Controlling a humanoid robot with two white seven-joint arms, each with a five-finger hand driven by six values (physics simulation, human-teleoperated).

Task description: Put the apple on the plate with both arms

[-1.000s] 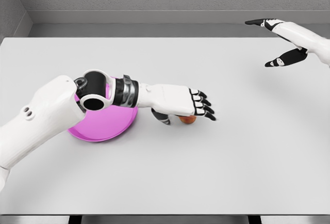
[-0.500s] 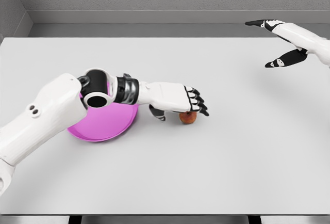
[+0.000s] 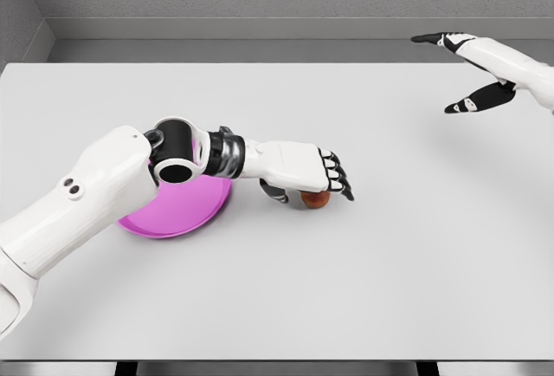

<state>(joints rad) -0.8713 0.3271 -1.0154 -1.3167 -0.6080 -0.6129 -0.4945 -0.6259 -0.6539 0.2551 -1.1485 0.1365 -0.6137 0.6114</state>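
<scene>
Apple [image 3: 315, 200] sits on the table [image 3: 363, 272], just right of the plate [image 3: 169, 211] and not on it. Small, reddish-brown, mostly hidden under the left hand [image 3: 303, 168]. That hand lies palm-down over the apple, fingers [image 3: 338, 177] draped across the top and far side, thumb [image 3: 273, 190] tucked on the plate side. Fingers look curled around the fruit and touching it, but the apple seems to rest on the table surface, so a firm grasp is a guess; cannot tell if it is actually clamped.

Plate is pink, round, flat, left of the apple, near but apart. The left forearm crosses above the plate's upper right rim and hides part of it.

Right hand [image 3: 472, 68] is far from the plate, up at the table's back right corner, raised, fingers spread, holding nothing. Well apart from the apple.

Step in hand, judged: closing the grasp on the apple with the left hand; transport not begun. Task roughly at the early-middle stage.

Next move calls for: firm finger closure, a small lift clear of the table, then a short carry leftward over the plate rim and release near its middle. Apple is round, could roll out if the grip is loose.
</scene>
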